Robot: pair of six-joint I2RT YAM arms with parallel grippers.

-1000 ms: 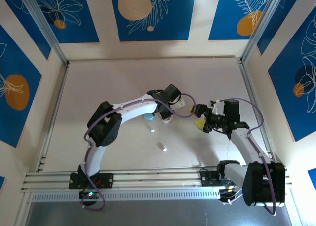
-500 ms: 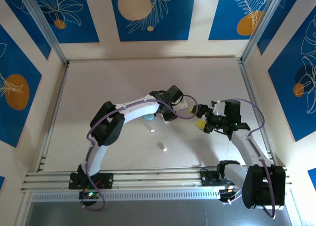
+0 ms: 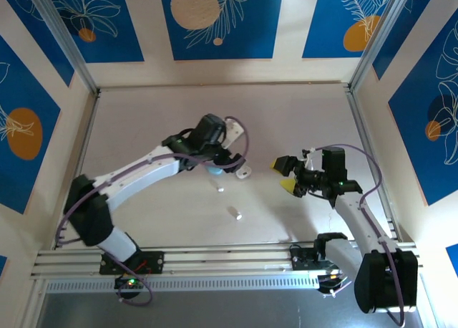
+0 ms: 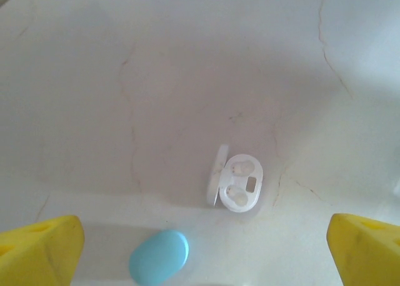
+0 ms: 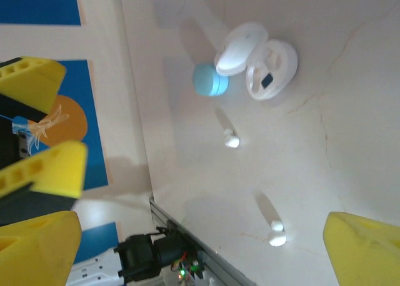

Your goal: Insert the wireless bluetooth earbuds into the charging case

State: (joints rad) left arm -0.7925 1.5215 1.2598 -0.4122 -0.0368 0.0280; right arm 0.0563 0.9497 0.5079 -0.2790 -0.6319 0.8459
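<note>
Both pincers are spread wide, empty: left gripper [image 4: 200,251] over the open white case [image 4: 240,185], right gripper [image 3: 283,175] off to its right; white earbuds [image 3: 221,190] lie loose mid-bench, towards the near edge

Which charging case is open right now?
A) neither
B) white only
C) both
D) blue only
B: in the left wrist view the white case has its lid flipped up with the wells exposed, while the blue case is a closed oval.
</note>
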